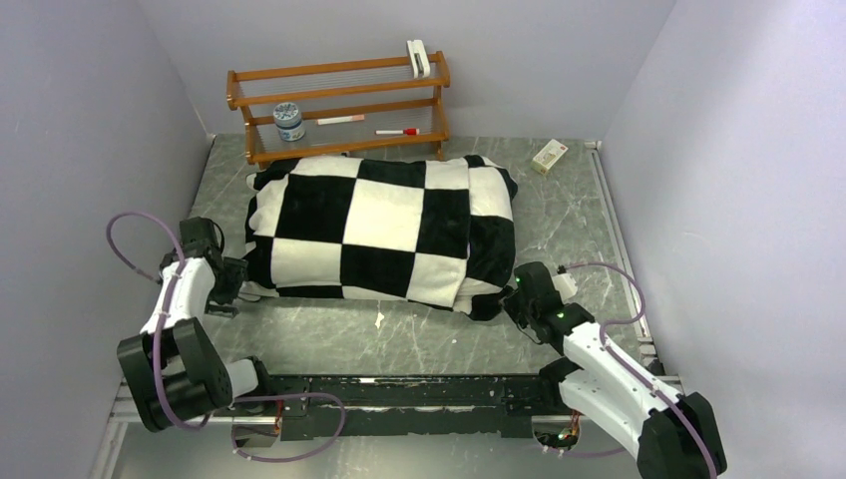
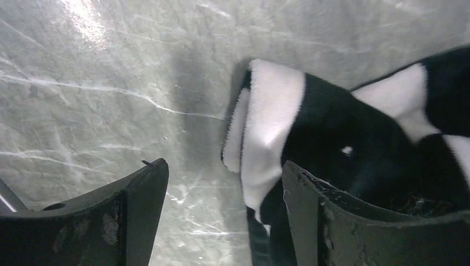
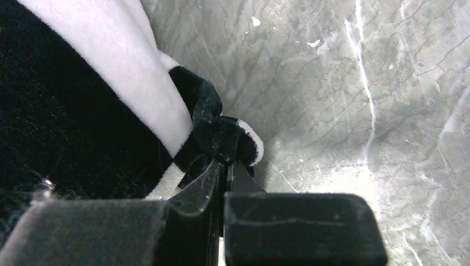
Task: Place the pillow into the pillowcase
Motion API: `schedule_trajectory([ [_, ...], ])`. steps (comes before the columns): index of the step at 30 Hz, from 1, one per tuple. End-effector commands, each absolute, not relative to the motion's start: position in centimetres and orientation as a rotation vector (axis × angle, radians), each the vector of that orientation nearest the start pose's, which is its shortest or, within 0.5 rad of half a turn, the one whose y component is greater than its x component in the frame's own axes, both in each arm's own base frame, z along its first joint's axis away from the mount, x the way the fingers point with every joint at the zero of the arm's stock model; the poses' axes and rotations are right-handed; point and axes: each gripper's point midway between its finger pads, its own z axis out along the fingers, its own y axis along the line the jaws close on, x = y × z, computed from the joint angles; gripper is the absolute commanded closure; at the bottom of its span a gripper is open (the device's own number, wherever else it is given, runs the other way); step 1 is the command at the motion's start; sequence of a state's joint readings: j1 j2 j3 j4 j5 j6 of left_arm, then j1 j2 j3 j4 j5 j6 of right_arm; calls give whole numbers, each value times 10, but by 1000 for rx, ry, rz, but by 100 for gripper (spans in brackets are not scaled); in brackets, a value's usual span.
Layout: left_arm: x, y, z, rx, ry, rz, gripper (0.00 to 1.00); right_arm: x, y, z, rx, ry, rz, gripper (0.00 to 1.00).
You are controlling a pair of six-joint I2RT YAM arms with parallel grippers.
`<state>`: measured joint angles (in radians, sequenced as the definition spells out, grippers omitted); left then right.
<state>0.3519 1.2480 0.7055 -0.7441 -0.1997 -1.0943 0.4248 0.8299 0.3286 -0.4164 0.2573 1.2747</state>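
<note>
The task is being judged as nearly done: the pillowcase [image 1: 379,225] is lying plump and rounded on the counter [image 1: 399,339], and no plain white pillow is being shown anywhere outside it, so the pillow is being taken as already inside. What is being left, by that judgement, is only the tidying of the near edge and the closing of the mouth. Which side carries the opening cannot be told from these views.

The long axis of the pillowcase is running left to right across the counter, with the right end tilted slightly toward the arms. It is lying flat, between the wooden rack [image 1: 339,110] at the back and the two arms at the front.

At the near right corner, a small tuft of checkered fabric is being pinched by the right gripper [image 3: 227,172], its jaws closed tight on it. At the near left corner, the left gripper [image 2: 221,216] is being held wide, one jaw over bare counter and the other over the cloth, with nothing being gripped
</note>
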Motion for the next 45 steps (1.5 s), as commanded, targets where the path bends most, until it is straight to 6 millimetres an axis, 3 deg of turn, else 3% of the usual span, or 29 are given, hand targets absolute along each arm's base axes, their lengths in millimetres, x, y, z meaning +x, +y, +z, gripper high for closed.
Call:
schedule_trajectory([
  [1, 218, 88, 65, -1989, 1892, 121, 21, 217, 89, 41, 1104, 2203, 428, 100],
  [4, 223, 89, 55, -2050, 1846, 93, 19, 220, 95, 44, 1071, 2220, 458, 100],
  [6, 238, 87, 51, -2051, 1826, 3, 18, 223, 97, 45, 1045, 2228, 461, 100],
  [14, 256, 96, 36, -2063, 1730, -41, 15, 228, 96, 48, 973, 2219, 444, 100],
  [21, 244, 90, -1, -2164, 1738, 3, 22, 229, 95, 49, 955, 2215, 438, 100],
  [23, 245, 88, -11, -2153, 1755, 4, 34, 230, 94, 49, 948, 2212, 437, 100],
  [27, 236, 83, -16, -2159, 1802, 52, 86, 236, 96, 59, 884, 2179, 464, 100],
  [28, 233, 85, -12, -2161, 1805, 80, 94, 236, 94, 64, 894, 2166, 453, 100],
  [33, 239, 101, 39, -2137, 1692, 124, 95, 240, 75, 98, 947, 2063, 387, 100],
  [37, 253, 105, 106, -2094, 1535, 13, 95, 237, 56, 146, 978, 1943, 363, 100],
  [41, 259, 102, 175, -2061, 1437, -116, 95, 228, 31, 226, 980, 1723, 400, 100],
  [43, 267, 87, 202, -2074, 1417, -257, 95, 223, 14, 282, 918, 1540, 422, 100],
  [45, 277, 79, 242, -2020, 1374, -407, 95, 211, 2, 342, 835, 1373, 463, 100],
])
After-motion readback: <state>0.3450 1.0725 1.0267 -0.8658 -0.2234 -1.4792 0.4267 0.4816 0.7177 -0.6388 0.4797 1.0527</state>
